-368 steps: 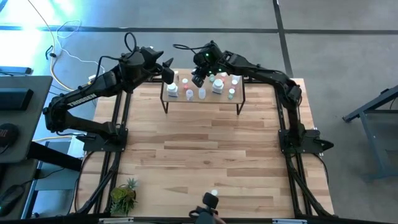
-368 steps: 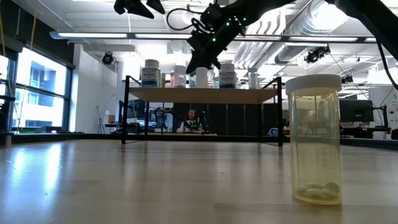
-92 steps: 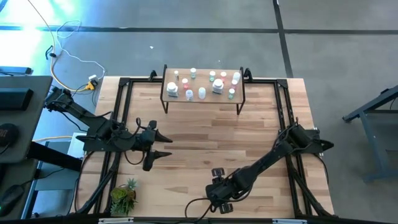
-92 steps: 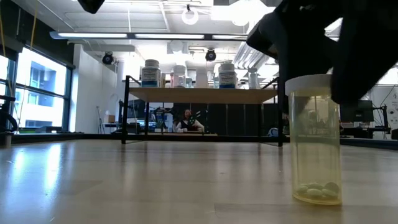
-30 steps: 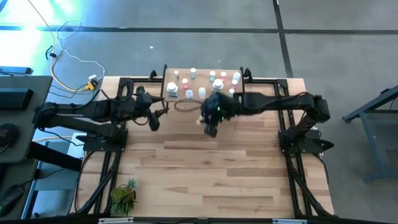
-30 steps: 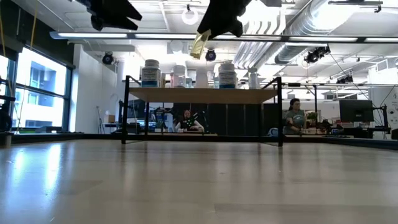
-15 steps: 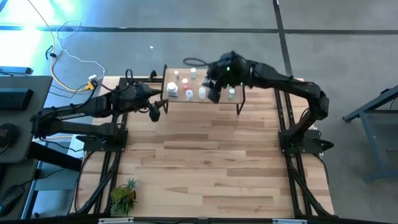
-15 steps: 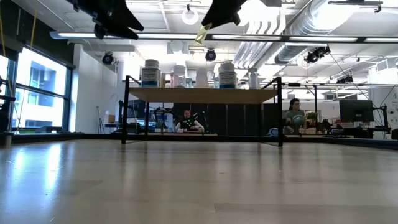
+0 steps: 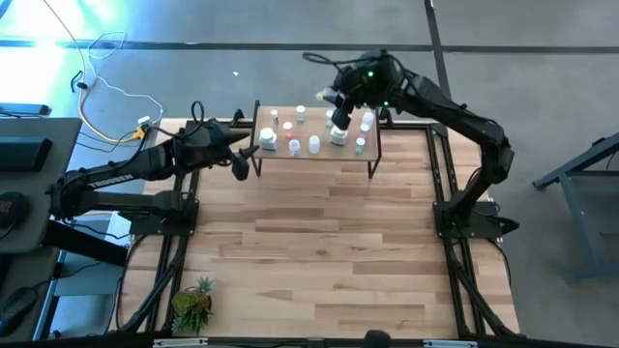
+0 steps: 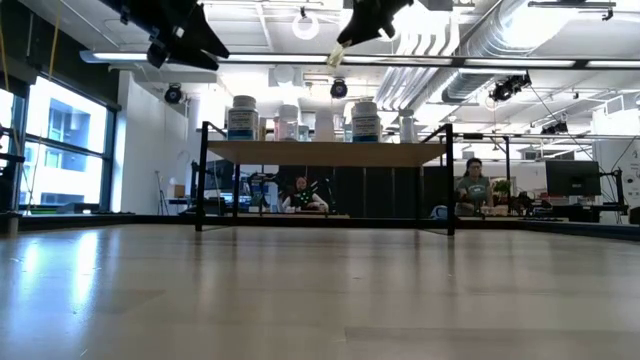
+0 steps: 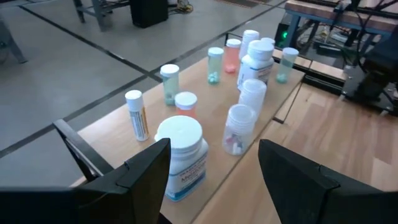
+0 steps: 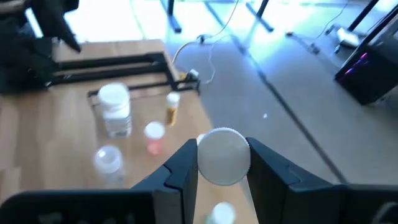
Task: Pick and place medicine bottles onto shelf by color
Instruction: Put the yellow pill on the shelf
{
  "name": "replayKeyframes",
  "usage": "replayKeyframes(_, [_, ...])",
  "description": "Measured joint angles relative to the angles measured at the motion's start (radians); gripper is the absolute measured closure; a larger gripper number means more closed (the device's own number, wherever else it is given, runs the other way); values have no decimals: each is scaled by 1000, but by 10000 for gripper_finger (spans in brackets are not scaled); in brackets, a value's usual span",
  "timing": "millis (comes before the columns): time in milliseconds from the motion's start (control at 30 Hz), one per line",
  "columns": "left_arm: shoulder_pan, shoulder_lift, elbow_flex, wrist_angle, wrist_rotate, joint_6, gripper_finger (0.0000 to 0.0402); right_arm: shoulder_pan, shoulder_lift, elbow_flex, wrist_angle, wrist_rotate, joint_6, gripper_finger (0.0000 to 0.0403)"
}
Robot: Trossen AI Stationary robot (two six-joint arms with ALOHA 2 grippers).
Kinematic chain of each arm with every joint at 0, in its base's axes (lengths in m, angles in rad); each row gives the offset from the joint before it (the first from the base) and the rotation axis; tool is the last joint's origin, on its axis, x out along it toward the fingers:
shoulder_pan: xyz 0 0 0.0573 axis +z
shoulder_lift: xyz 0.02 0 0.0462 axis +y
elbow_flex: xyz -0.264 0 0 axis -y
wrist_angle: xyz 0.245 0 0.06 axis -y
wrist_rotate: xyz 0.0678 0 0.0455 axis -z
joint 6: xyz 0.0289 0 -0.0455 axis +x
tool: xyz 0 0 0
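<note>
- Medicine bottle (image 12: 223, 155), white-capped: my right gripper's (image 12: 222, 163) fingers (image 12: 185, 167) pinched it by the sides, carried in the air above the shelf's (image 9: 266, 154) far edge, right of centre.
- I judged the step to be the set-down: lower it straight, keep it upright, and let go only once its base rests on the board.
- The other medicine bottles (image 11: 239, 127) stood in loose clusters across the shelf, so open room was tight; I'd have aimed for a bare patch beside caps of matching colour, well inside the edge.
- The big white bottle (image 11: 181, 157) sat near the shelf's left end, close to the front edge.
- My left gripper (image 9: 242, 164) hung just off that left end, fingers (image 11: 145, 165) spread and empty, clear of the right arm's descent.
</note>
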Motion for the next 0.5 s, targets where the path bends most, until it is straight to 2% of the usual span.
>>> replayKeyframes(300, [5, 0, 0, 0, 1, -24, 170, -44, 1, 40, 38, -12, 8, 306])
replayKeyframes(500, [5, 0, 0, 0, -1, -27, 170, -27, 20, 43, 22, -99, 94, 306])
